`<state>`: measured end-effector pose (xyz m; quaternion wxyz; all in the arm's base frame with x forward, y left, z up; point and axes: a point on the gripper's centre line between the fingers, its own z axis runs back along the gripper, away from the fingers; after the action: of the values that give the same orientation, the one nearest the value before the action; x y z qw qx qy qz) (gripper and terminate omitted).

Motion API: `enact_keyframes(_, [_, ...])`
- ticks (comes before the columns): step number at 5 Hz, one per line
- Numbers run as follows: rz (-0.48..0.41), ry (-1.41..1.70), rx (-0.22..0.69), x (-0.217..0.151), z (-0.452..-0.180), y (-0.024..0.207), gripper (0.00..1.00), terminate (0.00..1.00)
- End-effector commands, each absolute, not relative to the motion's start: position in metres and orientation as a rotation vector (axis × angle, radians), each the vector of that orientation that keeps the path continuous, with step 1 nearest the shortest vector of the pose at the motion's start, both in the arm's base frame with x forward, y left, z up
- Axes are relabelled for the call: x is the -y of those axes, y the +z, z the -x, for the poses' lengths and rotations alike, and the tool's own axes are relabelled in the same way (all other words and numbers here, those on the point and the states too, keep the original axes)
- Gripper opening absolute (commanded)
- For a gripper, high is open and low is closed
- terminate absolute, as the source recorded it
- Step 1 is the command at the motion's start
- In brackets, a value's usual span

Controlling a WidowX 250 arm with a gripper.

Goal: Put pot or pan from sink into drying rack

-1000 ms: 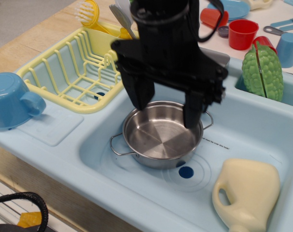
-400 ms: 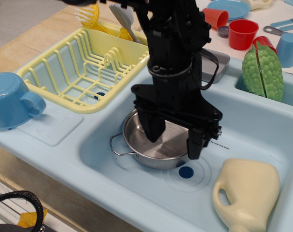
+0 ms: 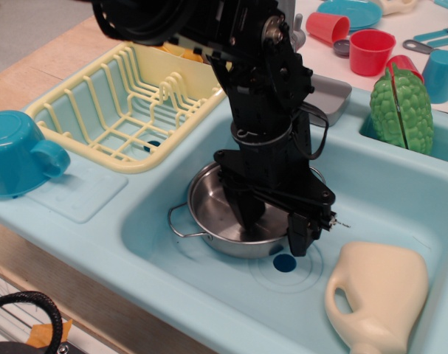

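Jaws [image 3: 274,223] are apart and straddle the near-right rim of the pot [image 3: 212,210]: one finger sits inside the bowl, the other hangs outside the wall, just above the dark drain hole [image 3: 284,262]. Whether either finger touches the metal cannot be told.

Pot rests upright on the floor of the sink [image 3: 371,195], mostly left of and behind the jaws. One wire loop handle [image 3: 178,221] shows on the pot's left side; the opposite handle is largely hidden behind the arm.

Drying rack [image 3: 120,110] stands up and to the left of the jaws, on the raised counter of the basin unit, well apart from the pot. Nothing lies on its visible grid bottom.

Teal cup [image 3: 17,153] sits far left of the jaws, upside down, handle toward the rack.

Cream jug [image 3: 378,295] lies in the sink, right of and in front of the jaws, near but apart from the outer finger.

Green vegetable toy [image 3: 401,109] stands right of and behind the jaws, at the edge of the second basin. Red cup [image 3: 370,50] and other dishes sit on the tabletop beyond it.
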<state>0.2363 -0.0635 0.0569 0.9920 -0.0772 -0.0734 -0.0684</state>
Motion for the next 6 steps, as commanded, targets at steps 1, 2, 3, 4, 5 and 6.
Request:
enact_keyframes(1, [0.153,-0.14,0.166,0.062,-0.239,0.055,0.0,0.0])
enact_keyframes(2, [0.119,-0.162,0.164,0.071,-0.239,0.063,0.0,0.0])
enact_keyframes(3, [0.097,-0.176,0.146,0.081,-0.24,0.079,0.0,0.0])
enact_keyframes(4, [0.064,-0.149,0.139,0.086,-0.24,0.099,0.0,0.0])
enact_keyframes(5, [-0.01,-0.14,0.13,0.086,-0.238,0.123,0.0,0.0])
enact_keyframes(6, [-0.073,-0.133,0.115,0.079,-0.236,0.15,0.0,0.0])
